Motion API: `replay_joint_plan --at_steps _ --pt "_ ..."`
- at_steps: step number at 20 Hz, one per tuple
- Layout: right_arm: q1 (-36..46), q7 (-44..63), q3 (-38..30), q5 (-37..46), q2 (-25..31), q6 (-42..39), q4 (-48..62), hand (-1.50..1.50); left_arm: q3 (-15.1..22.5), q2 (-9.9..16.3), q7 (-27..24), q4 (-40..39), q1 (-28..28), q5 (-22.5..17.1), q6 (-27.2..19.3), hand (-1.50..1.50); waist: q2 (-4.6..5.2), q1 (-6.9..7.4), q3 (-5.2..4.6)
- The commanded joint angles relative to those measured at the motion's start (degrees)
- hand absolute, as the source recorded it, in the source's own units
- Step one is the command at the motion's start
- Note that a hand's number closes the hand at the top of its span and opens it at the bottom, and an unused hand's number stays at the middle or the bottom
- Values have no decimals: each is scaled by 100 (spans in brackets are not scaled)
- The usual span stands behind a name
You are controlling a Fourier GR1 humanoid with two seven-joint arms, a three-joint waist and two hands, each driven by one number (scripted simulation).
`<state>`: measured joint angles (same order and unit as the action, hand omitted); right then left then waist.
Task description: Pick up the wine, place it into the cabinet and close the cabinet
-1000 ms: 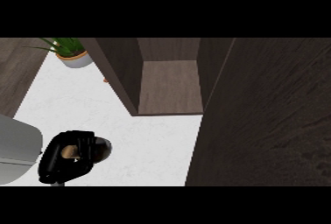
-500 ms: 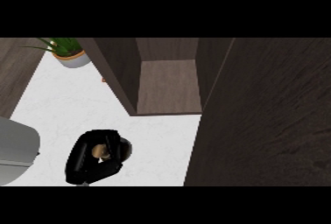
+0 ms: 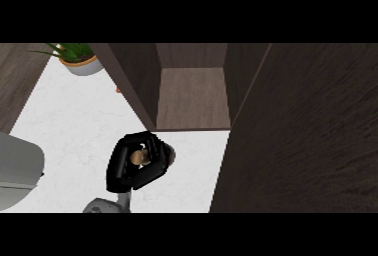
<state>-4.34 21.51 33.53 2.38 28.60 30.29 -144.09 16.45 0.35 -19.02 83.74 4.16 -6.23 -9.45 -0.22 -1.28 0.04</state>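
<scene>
One view only, head view, steep look down at white counter (image 3: pixel 81 125).

Left hand (image 3: pixel 125 172) at about 7 o'clock from picture centre, fingers curled and clamped round wine (image 3: pixel 139 157); tan cork end of bottle visible between black fingers, part of its body past hand's right side, rest hidden under hand. Grey forearm entering from lower edge beneath it. Right hand nowhere in view.

Cabinet (image 3: pixel 193 100) at 12 o'clock, open, brown shelf floor bare, front lip just beyond hand at its 1 o'clock. Cabinet door (image 3: pixel 303 130) swung out, filling 3 o'clock side, edge close beside hand. Potted plant (image 3: pixel 77 61) at 10 o'clock, well apart. Grey rounded object (image 3: pixel 18 172) at 9 o'clock edge, identity unclear.

Judgement: carry phase, bottle not yet inside. Risks: bottle base catching shelf lip if carried too low; knuckles or bottle brushing door edge at 3 o'clock, nudging door; bottle length hidden, so clearance under cabinet top impossible to gauge.
</scene>
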Motion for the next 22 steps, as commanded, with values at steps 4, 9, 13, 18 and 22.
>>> replay_joint_plan --at_steps 4,9,13,18,22 --pt "-282 606 150 185 42 78 -1298 -150 72 -34 -104 -898 827 109 -486 150 4 -12 -12" --pt "-202 526 218 280 13 48 -1135 -150 -72 -33 294 -1373 1744 -53 -601 150 8 -4 -10" --pt "-715 158 54 -1 235 -55 -1332 -150 -444 -34 74 -2268 2326 -247 -595 150 16 -120 -6" --pt "-673 -31 198 -101 134 -193 -1189 -150 -222 -34 -69 -2808 2769 -593 -679 150 25 -110 -9" --pt "-715 -36 68 -162 116 -136 -1149 -150 88 -34 -599 -3392 2956 -982 -829 150 40 -140 -11"
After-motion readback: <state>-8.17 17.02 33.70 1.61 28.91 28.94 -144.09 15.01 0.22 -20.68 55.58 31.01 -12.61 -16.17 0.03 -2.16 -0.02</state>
